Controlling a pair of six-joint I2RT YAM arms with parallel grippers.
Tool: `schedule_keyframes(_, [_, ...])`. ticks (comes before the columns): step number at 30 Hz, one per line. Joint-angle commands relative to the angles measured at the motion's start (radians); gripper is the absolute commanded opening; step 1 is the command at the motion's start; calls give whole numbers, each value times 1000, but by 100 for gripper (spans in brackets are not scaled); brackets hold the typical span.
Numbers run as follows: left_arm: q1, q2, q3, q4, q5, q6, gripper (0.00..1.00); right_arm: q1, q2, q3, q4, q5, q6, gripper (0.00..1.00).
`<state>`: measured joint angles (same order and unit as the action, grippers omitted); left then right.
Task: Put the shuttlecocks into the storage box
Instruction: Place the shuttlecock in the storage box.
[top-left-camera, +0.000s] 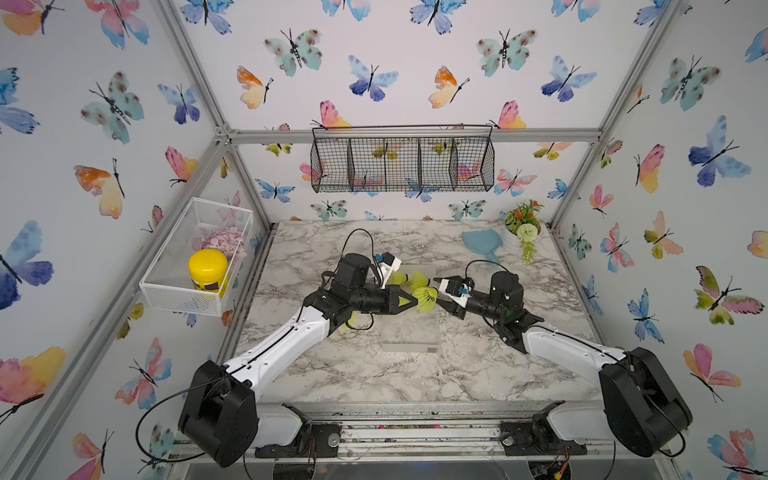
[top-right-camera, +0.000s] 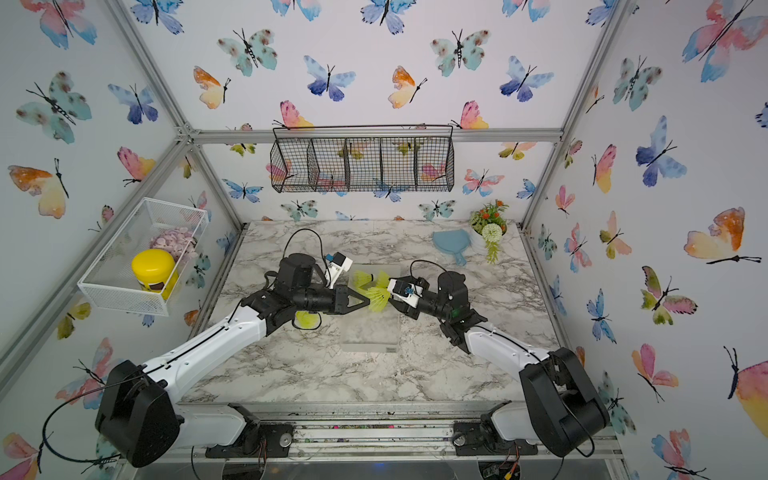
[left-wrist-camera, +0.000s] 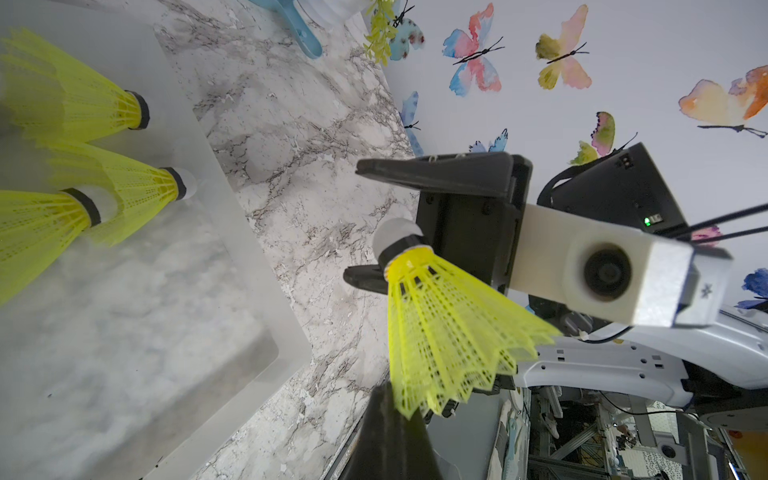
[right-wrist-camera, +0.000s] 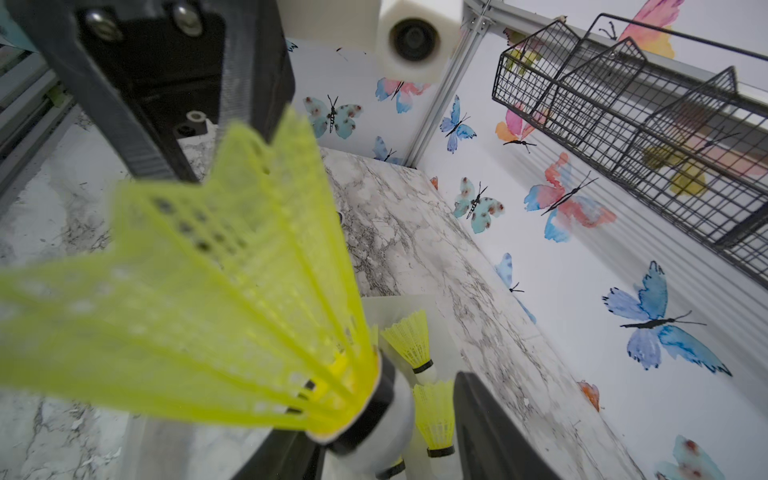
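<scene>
Held shuttlecock (right-wrist-camera: 232, 299): neon yellow-green and aloft at mid-surface, with its white tip toward the right arm and its flared skirt toward the left arm. In both top views it hangs over the right-hand side of the storage box (top-left-camera: 409, 336).
Left gripper (top-left-camera: 413, 300): clenched on the rim of that skirt, with the thin plastic pinched between its fingertips.
Right gripper (left-wrist-camera: 355, 222): released. Its jaws stand apart on either side of the white tip, and the right wrist view shows a gap between the tip and one finger.
Storage box: clear and frosted, lying in the middle of the surface (top-left-camera: 478, 365). Its long sides run from the near edge toward the far edge, and a small label sits at its near right corner.
Boxed shuttlecocks (left-wrist-camera: 137, 193): three lie at the far end of the storage box with their tips toward the right edge of the surface — one tip rests against a neighbour's skirt.
Stray shuttlecock (top-right-camera: 306, 320): on the surface just left of the storage box, partly hidden beneath the left arm.
Far right corner: a potted plant (top-left-camera: 523, 226) with a pale blue scoop (top-left-camera: 480, 243) beside it.
Walls: a white mesh basket (top-left-camera: 174, 291) on the left wall holds a yellow-lidded jar (top-left-camera: 208, 268) — a black wire basket (top-left-camera: 403, 166) hangs on the back wall.
</scene>
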<state>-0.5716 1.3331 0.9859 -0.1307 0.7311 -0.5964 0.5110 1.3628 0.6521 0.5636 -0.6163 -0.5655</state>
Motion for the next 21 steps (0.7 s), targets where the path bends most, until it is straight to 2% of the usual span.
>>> schedule_keyframes(1, [-8,13,21,28,12,-8,0,8,-28,25,-38,-50,-39,53])
schedule_keyframes(6, [-10,21,20,30,-1,-15,0,11,-40,21,-61,-49,-60,49])
schedule_keyframes(10, [-11,27,20,35,-2,-19,0,11,-41,23,-78,-46,-62,31])
schedule_keyframes(13, [-11,27,21,33,-6,-16,0,11,-44,23,-90,-28,-54,26])
schedule_keyframes(14, [-12,26,26,25,-15,-10,4,11,-47,23,-96,-23,-53,26])
schedule_keyframes(16, [-11,14,44,-19,-62,19,32,11,-52,24,-112,-1,-48,26])
schedule_keyframes(18, [-11,-2,66,-68,-124,59,48,11,-54,33,-141,14,-48,26])
schedule_keyframes(21, [-24,-35,99,-132,-232,151,54,11,-49,48,-183,30,-40,26])
